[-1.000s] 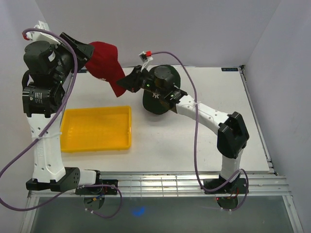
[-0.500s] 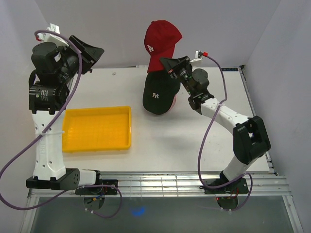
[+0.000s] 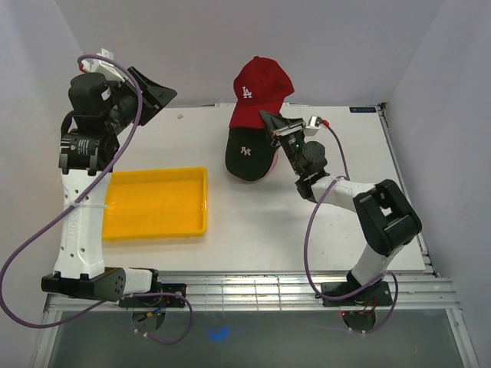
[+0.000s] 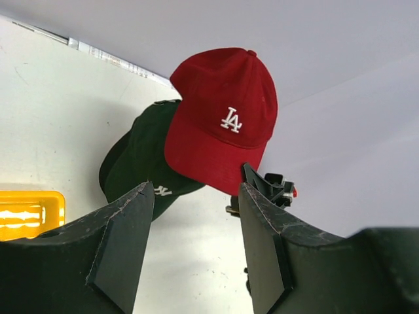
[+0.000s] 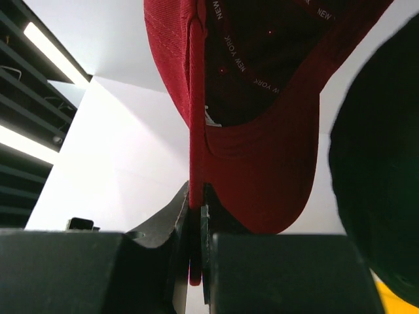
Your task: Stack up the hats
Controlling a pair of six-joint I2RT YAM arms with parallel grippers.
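My right gripper [image 3: 274, 124] is shut on the side edge of the red hat [image 3: 261, 90] with the white "LA". It holds the hat in the air, tilted, just above and behind a dark green hat [image 3: 246, 154] with a white emblem that sits domed on the table. In the right wrist view the red fabric [image 5: 262, 163] is pinched between the fingers [image 5: 196, 199], and the dark hat [image 5: 383, 163] is at the right. My left gripper [image 3: 163, 90] is open and empty, raised at the far left. Through its jaws [image 4: 193, 199] I see the red hat [image 4: 222, 118] over the green hat [image 4: 137, 160].
A yellow tray [image 3: 153, 172] lies on the table at the left, below my left arm; its corner shows in the left wrist view [image 4: 26, 212]. The back wall stands right behind the hats. Whatever holds up the green hat is hidden.
My right gripper carried the red hat over the green hat. My left gripper shifted right.
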